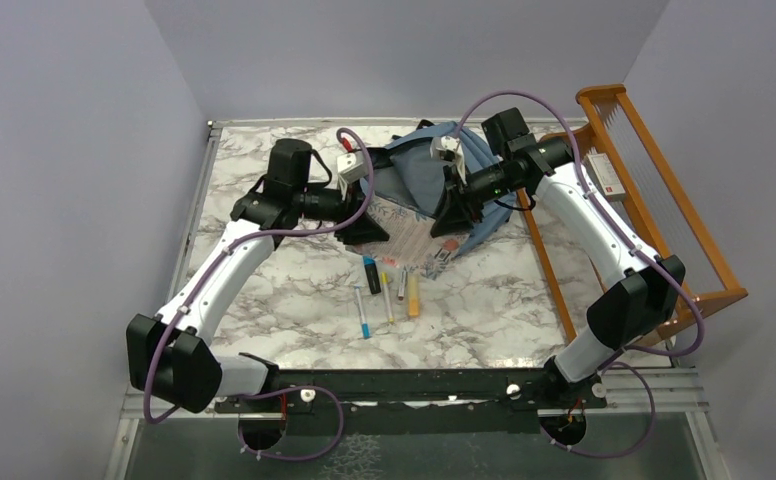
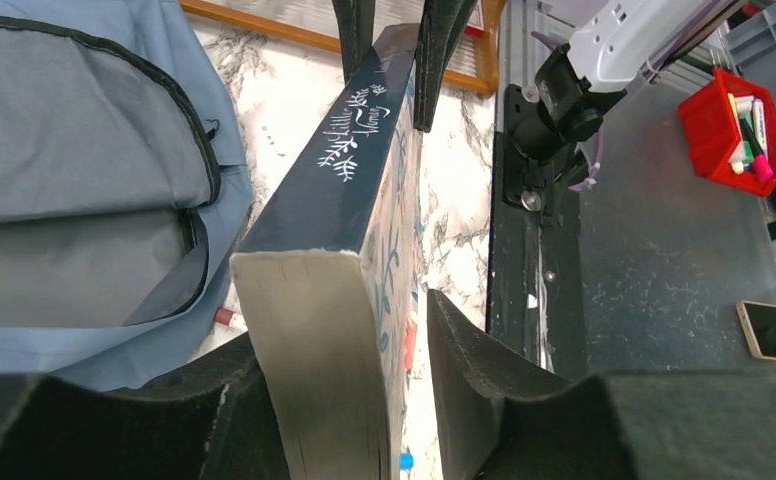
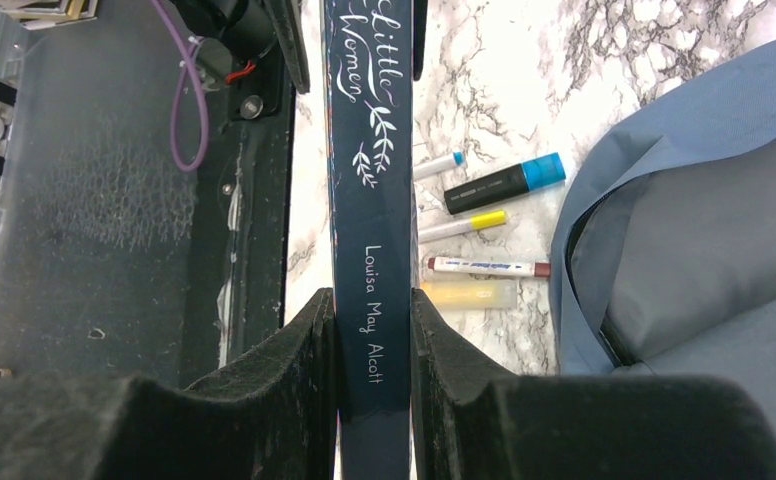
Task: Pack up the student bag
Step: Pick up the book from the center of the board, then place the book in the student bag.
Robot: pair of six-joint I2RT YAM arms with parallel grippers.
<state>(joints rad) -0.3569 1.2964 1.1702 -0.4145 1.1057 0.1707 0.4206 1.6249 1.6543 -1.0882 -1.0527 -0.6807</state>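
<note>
My right gripper [image 3: 374,315] pinches the book [image 3: 369,150] at the author's end of its dark blue spine. Both black pads press flat against the covers with no gap on either side. My left gripper [image 2: 344,335] straddles the other end of the same book with its jaws partway apart. One pad seems to lie against the hidden cover, and the other stands just off the patterned cover, with a sliver of marble showing in the gap. So my right hand has the hold and my left only brackets the book.

The student bag [image 1: 411,172] lies at the far middle of the table [image 1: 284,300], just behind the book and between my two wrists. It is dusty blue and slumped flat, with a black zipper line curving across it. On the near side of the book, a handful of pens [image 1: 389,290] lie loose on the grey-veined marble top. An orange wooden rack [image 1: 664,190] stands along the right edge. Pale plain walls [image 1: 84,150] close three sides. Beyond the arm bases, my left wrist view catches a red bin [image 2: 736,125] of markers.

I cannot tell whether the book's lower edge rests on the table or hangs clear of it. The bag is cut off in both wrist views and partly covered by my arms from above, so I cannot tell how far its mouth gapes.
</note>
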